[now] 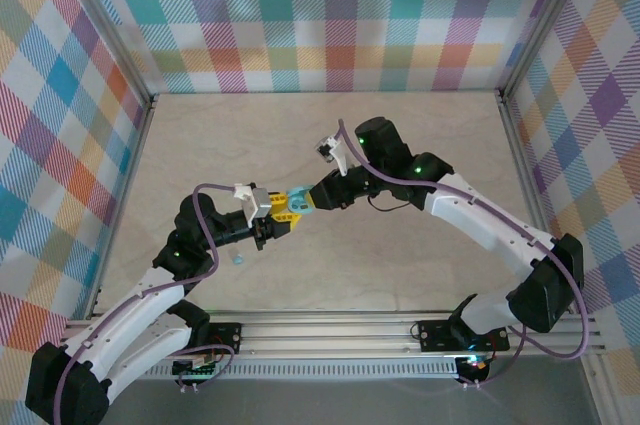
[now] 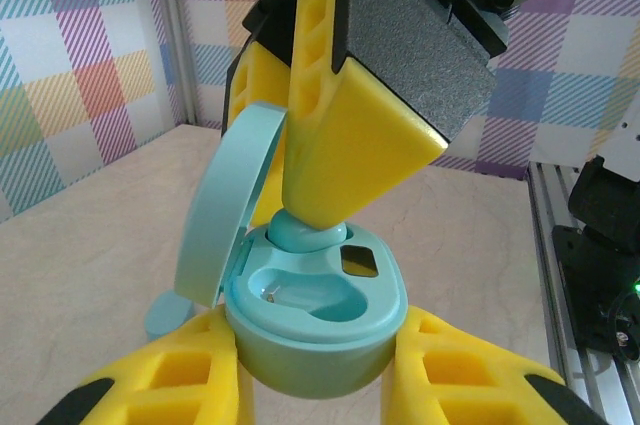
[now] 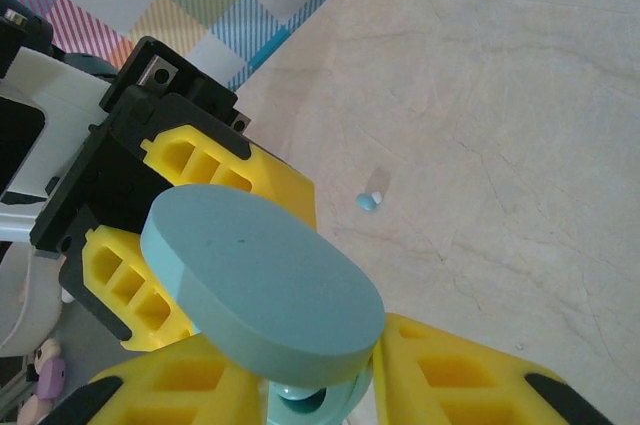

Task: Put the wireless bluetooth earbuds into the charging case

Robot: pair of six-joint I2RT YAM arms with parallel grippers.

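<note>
Left gripper was clamped narrow on the open charging case, held above the worktop left of centre, with a loose earbud lying toward the near edge. Right gripper pressed a fingertip on a second earbud at the back of the case, seemingly not fully seated. The front socket was empty, so I judged about half remained.
</note>
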